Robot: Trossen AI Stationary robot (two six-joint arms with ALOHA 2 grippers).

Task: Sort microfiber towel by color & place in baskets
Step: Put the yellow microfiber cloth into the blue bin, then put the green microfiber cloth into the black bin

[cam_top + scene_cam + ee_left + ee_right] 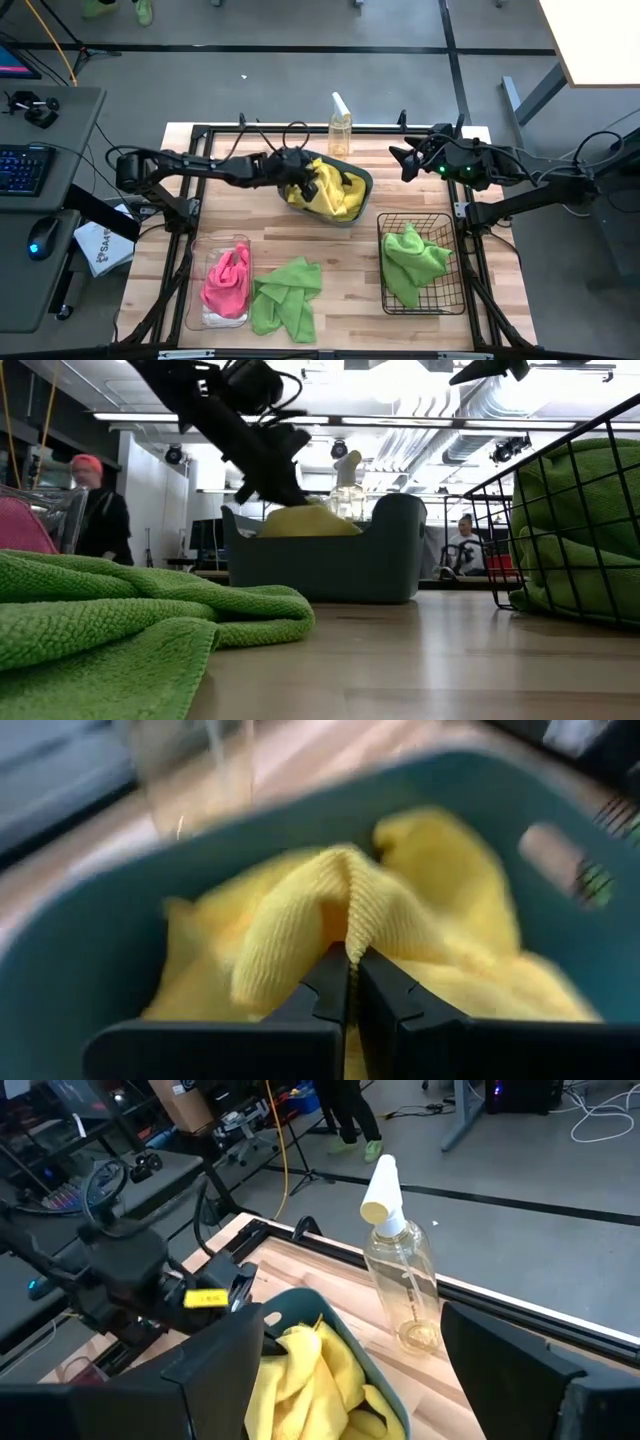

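Three baskets sit on my desk (330, 250): the teal tub (358, 190) at the back, the black wire basket (422, 262) on my right and the clear tub (218, 285) on my left. My left hand (349, 982) is over the teal tub, fingers pressed together on a fold of the yellow towel (400, 920). My right hand (403, 160) waits spread near the spray bottle (402, 1275). A green towel (287, 296) lies beside the clear tub, which holds a pink towel (228, 280).
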